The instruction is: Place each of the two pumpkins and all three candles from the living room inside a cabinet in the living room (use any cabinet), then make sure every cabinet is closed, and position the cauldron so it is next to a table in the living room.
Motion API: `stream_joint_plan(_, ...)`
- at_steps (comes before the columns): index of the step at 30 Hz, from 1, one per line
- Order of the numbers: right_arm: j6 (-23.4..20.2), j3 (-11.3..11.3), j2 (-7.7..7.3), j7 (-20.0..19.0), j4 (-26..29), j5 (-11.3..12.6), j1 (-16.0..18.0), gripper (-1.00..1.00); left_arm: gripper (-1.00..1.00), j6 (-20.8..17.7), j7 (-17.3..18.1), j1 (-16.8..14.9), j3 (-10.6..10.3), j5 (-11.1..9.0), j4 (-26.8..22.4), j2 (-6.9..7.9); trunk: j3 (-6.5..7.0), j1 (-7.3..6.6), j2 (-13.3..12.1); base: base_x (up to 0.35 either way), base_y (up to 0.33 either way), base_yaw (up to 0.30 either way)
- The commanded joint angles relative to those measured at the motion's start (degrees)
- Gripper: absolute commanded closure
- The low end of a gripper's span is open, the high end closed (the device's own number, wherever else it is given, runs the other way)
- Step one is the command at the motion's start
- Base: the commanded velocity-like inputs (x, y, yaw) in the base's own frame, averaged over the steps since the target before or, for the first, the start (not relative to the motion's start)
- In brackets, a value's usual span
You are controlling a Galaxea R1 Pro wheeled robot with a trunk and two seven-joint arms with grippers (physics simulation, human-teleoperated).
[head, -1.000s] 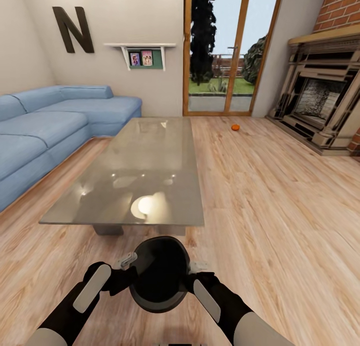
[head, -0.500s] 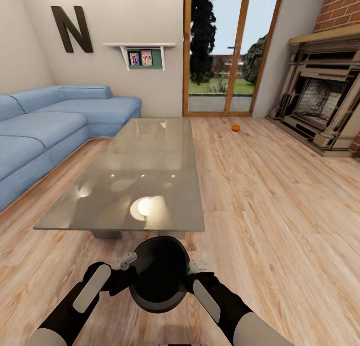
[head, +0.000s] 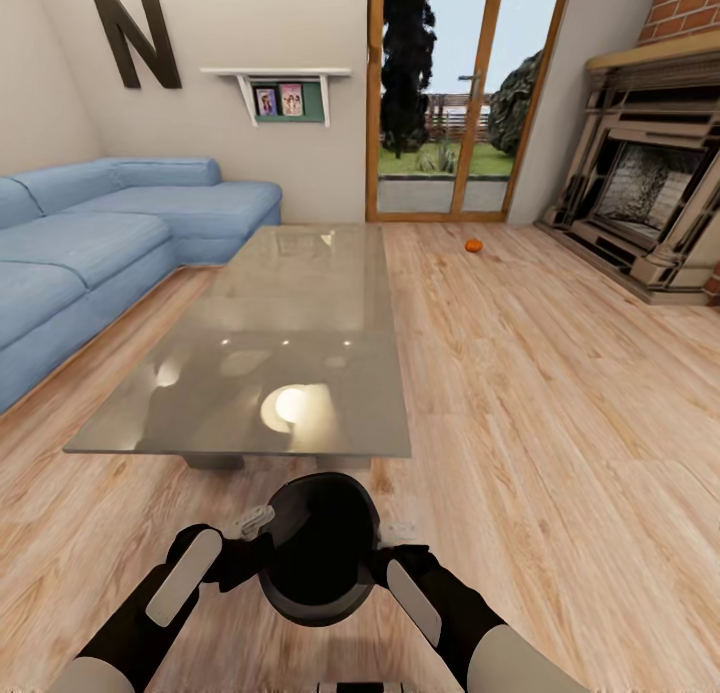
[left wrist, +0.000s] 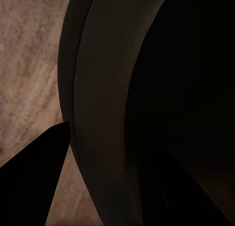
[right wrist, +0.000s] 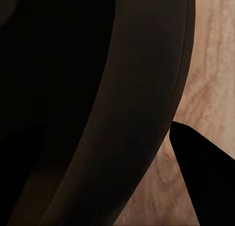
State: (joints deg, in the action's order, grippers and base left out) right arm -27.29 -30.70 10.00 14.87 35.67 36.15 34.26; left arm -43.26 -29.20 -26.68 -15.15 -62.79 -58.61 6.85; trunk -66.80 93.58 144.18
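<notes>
Cauldron [head: 318, 551] just short of table [head: 300, 303] edge

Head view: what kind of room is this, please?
Most likely a living room: a blue corner sofa, a low glossy coffee table and a fireplace with brick above it.

Both arms low and bent inward, left end effector [head: 262, 545] and right end effector [head: 385, 558] seemingly clamped, facing each other
</notes>
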Motion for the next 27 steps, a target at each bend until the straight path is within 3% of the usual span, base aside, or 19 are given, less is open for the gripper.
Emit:
stream_joint_plan(1, 0.1, -0.2, 0.00, 0.4, 0.0, 1.6, 0.1, 1.00, 1.00, 0.0, -0.8, 0.0, -2.0, 1.5, -0.1, 0.12, -0.27, 0.00, 0.0, 0.000, 0.000, 0.000)
stream_joint_plan(3, 0.1, -0.2, 0.00, 0.4, 0.0, 1.6, 0.1, 1.00, 1.00, 0.0, -0.8, 0.0, -1.9, 1.5, -0.1, 0.10, -0.71, 0.05, 0.1, 0.000, 0.000, 0.000)
stream_joint_plan(27, 0.1, -0.2, 0.00, 0.5, 0.0, 1.6, 0.1, 1.00, 1.00, 0.0, -0.8, 0.0, -1.9, 1.5, -0.2, 0.15, -0.71, 0.05, 0.1, 0.023, 0.000, 0.000)
